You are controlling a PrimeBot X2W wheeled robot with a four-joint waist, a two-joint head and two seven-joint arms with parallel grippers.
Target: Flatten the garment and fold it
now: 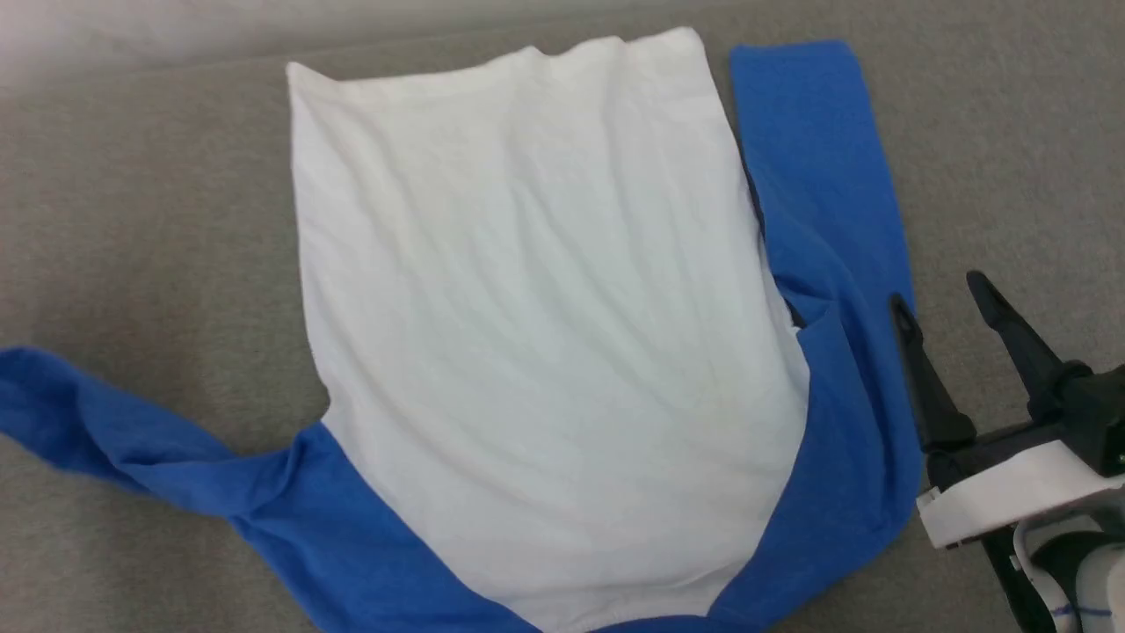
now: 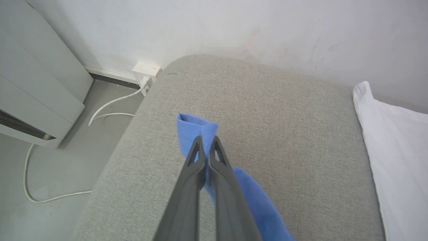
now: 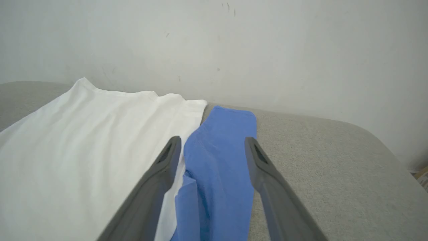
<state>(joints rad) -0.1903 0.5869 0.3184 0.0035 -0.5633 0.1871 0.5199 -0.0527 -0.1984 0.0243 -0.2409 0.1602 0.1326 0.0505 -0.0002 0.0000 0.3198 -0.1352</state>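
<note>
Soft cotton raglan shirt (image 1: 545, 334), white body, bright blue long sleeves, spread on grey woven-fabric padded bench (image 1: 132, 176). Hem toward far wall, neck end nearest. Body mostly flat, shallow diagonal creases only. R sleeve (image 1: 826, 176) laid straight alongside body, its end up by hem. L sleeve (image 1: 114, 431) out sideways, twisted and roped, running off head view's left edge.

L pincer (image 2: 207, 140) pressed together, pinching L sleeve just short of cuff (image 2: 195, 125). Cloth looks raised off bench there; prob. both layers caught, hard to confirm from this angle. R pincer (image 1: 936, 294) spread wide at outer edge of R sleeve, fingers aimed along it, nothing held; contact w/ cloth unclear.

Step in hand, by the look: fold L sleeve in across body. To do well:
- Carry inward and low, across shirt's chest.
- Enough tension to undo twist, not enough to drag white body across bench.
- Pin R side w/ R pincer if body creeps.
- Lay flat, edges aligned, before letting go.
- Bench edge close on L side; avoid cuff hanging over.
</note>
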